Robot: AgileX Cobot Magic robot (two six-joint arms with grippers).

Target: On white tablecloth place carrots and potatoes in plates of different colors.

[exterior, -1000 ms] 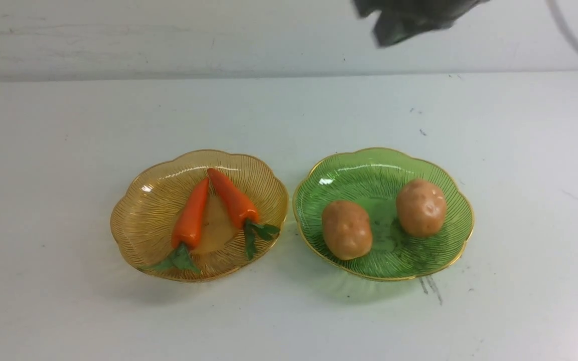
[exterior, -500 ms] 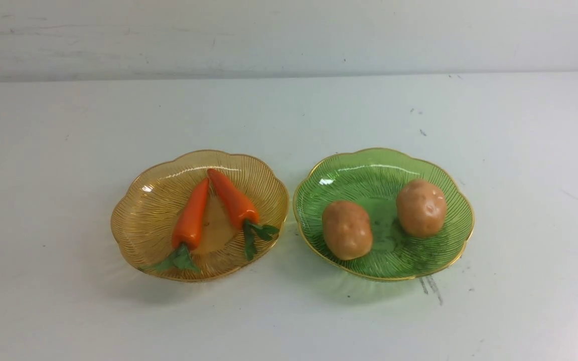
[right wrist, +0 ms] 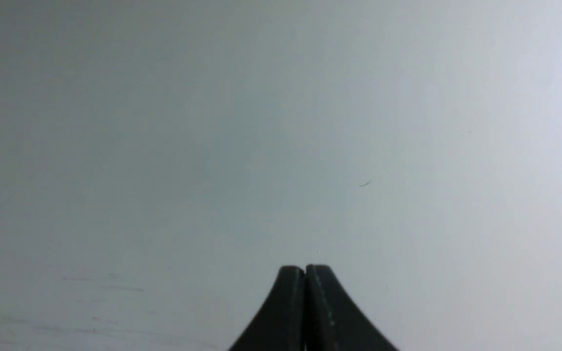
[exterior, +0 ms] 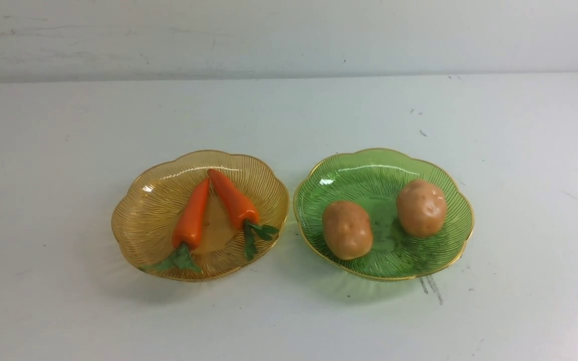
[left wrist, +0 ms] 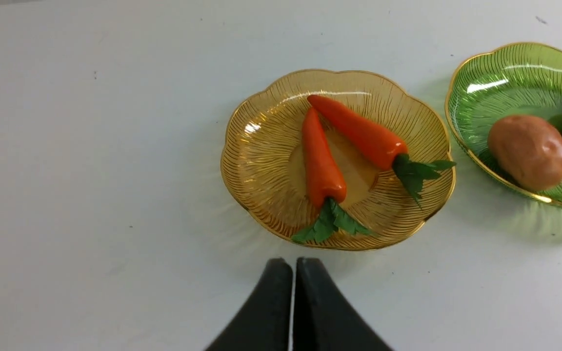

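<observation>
We find both carrots [exterior: 191, 214] [exterior: 233, 199] lying in the amber plate [exterior: 138, 225], tips near each other at the far side and leafy tops spread toward us. Just beside the amber plate, on its right, sits the green plate [exterior: 449, 250], and in it both potatoes [exterior: 347, 229] [exterior: 421, 207], apart from one another. Both plates rest on the white tablecloth [exterior: 58, 150], rims close but not touching, as far as we can tell.

What has just changed is above the green plate: a second ago a dark, blurred piece of the right arm hung at the top of the front view, and now it is gone. Nothing in either plate has shifted.

The left gripper [left wrist: 293, 265] hovers on the near side of the amber plate with its jaws pressed together on nothing. The right gripper [right wrist: 305, 272] is likewise closed and empty; its camera shows only plain pale surface, so we cannot place it relative to the green plate.

We judge the sorting finished: each vegetable kind has its own colour of plate, and the arms are clear.
</observation>
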